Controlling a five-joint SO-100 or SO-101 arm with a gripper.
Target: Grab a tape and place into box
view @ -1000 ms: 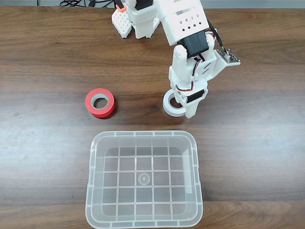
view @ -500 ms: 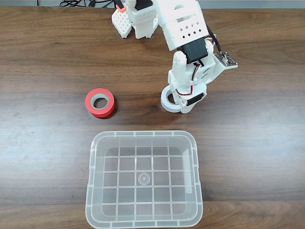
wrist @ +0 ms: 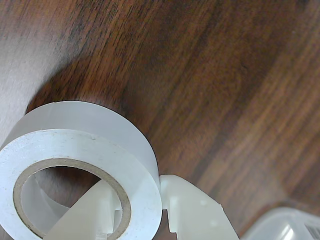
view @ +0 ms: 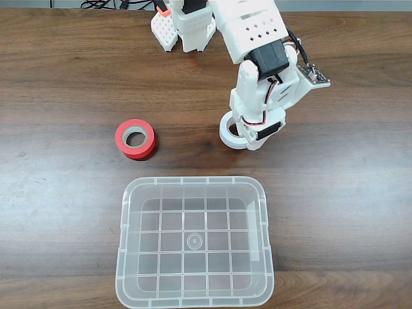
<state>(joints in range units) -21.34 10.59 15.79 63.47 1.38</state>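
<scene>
Gripper (view: 246, 136) clamped on white tape (view: 229, 134) — one finger (wrist: 87, 212) through hollow core, other finger (wrist: 195, 210) against outer wall, wrist view shows it plainly. Tape held over wooden table (view: 64, 96), beyond box (view: 194, 241) far rim, outside it. Red roll (view: 136, 138) sits apart at left in fixed view — untouched.

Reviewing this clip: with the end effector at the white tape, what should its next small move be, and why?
Probably carry the tape toward the box. In the wrist view the end effector has one finger through the roll's hollow core and the other against its outer wall, pinching the wall. In the fixed view the roll sits just beyond the box's far rim.
</scene>
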